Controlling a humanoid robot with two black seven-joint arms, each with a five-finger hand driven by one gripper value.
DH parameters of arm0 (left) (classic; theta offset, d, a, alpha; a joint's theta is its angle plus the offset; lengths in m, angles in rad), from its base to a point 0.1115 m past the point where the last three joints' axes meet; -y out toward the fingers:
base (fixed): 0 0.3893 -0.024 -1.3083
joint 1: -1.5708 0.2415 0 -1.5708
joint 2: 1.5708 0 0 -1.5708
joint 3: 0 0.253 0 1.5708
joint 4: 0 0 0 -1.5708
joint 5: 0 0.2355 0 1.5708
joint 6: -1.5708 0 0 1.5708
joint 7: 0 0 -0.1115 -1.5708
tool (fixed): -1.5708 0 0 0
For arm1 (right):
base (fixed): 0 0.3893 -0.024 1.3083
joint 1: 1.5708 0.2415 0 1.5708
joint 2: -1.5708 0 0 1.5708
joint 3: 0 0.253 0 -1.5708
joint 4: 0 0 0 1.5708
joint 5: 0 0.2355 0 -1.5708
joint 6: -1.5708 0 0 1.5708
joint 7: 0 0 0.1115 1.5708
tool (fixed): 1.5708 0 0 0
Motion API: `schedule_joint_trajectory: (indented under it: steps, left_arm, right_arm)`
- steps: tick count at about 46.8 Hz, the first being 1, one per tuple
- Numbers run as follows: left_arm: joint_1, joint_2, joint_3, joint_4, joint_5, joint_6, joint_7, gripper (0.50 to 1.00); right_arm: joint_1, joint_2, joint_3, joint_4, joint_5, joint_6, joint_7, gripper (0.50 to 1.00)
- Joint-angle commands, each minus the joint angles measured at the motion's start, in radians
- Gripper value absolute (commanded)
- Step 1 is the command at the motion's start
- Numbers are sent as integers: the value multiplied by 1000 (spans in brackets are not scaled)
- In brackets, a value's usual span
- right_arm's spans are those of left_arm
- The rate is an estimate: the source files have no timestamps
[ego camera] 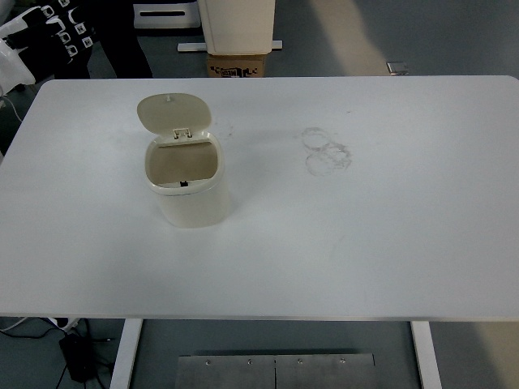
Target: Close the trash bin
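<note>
A small cream trash bin (190,198) stands upright on the left half of the white table (373,243). Its round lid (174,112) is swung open and tilted back on the far side, so the empty inside shows. My left hand (58,28), black with white marks, is at the top left corner, beyond the table's far left edge and well away from the bin. Its fingers are loosely extended and hold nothing. My right arm is out of view.
Faint ring smudges (327,151) mark the table's middle. Beyond the far edge stand a cardboard box (238,65) under a white unit (237,24), and a person's dark legs (122,44) at the top left.
</note>
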Motion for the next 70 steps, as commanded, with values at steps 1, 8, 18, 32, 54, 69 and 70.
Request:
schedule_joint_trajectory:
  steps: [1, 8, 18, 32, 54, 69, 70]
  left_arm:
    - [-50, 12, 77, -19, 17, -2, 1, 1000]
    - [-103, 18, 140, -40, 71, -2, 49, 1000]
    - [-192, 18, 229, -45, 129, -8, 75, 1000]
    - [-329, 18, 393, -98, 249, -76, 108, 1000]
    - [-508, 14, 585, -213, 373, -136, 121, 1000]
    - [-587, 14, 638, -215, 481, -183, 119, 1000]
    - [-587, 14, 638, -215, 482, -186, 119, 1000]
  right_arm:
    - [0, 0, 0, 0, 0, 1, 0, 991]
    - [0, 0, 0, 0, 0, 1, 0, 991]
    - [0, 0, 0, 0, 0, 1, 0, 991]
    - [0, 0, 0, 0, 0, 1, 0, 991]
    - [0, 0, 0, 0, 0, 1, 0, 991]
    - [0, 0, 0, 0, 0, 1, 0, 991]
    - [0, 0, 0, 0, 0, -1, 0, 991]
